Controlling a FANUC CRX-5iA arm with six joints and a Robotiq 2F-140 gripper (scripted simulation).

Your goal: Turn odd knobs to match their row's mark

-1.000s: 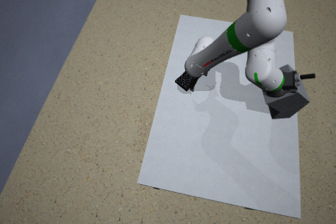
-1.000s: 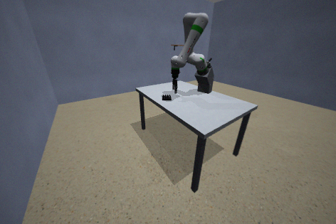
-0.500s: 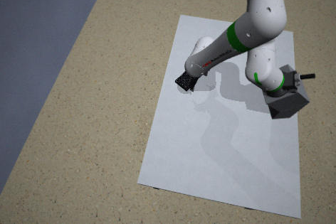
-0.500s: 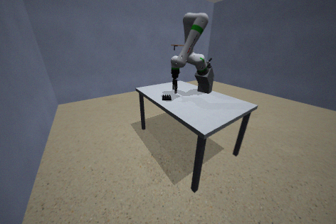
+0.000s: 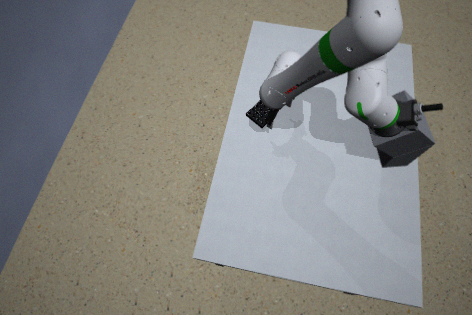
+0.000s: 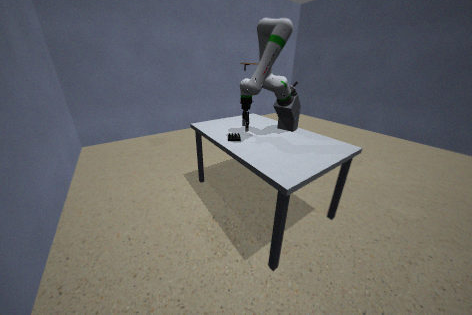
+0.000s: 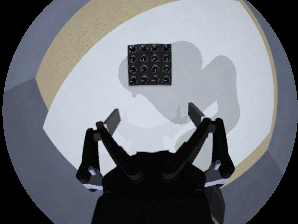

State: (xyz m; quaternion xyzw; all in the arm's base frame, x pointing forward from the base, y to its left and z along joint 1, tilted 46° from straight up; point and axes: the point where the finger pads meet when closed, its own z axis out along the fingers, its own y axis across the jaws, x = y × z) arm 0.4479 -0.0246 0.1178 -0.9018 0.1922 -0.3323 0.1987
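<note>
Knob box [image 7: 149, 64] sits flat on the white table [image 5: 300, 221], close to one long edge and toward the end where the arm is mounted. In the wrist view it appears as a small dark square with a grid of dark knobs, 4 by 4, but the white lines, marks and printed names are too small to read, and the socket side cannot be made out. In the top view most of the box [image 5: 260, 113] shows, only its far edge being partly covered by the end of the arm's forearm [image 5: 310, 71] (white, with a green band).

The gripper [image 7: 154, 117] hangs above the table with its fingers spread fully apart and nothing between them. Its 2 fingertips frame bare table surface, with the box lying ahead of them in the wrist view, apart from both. In the exterior view the gripper [image 6: 245, 122] points straight down, above the table and just beside the box [image 6: 233, 137], not touching it.

The arm rises from a grey pedestal [image 5: 415, 148] at the table's far end, folds high and comes down at the wrist. Its shadow falls across the table top, next to the box.
</note>
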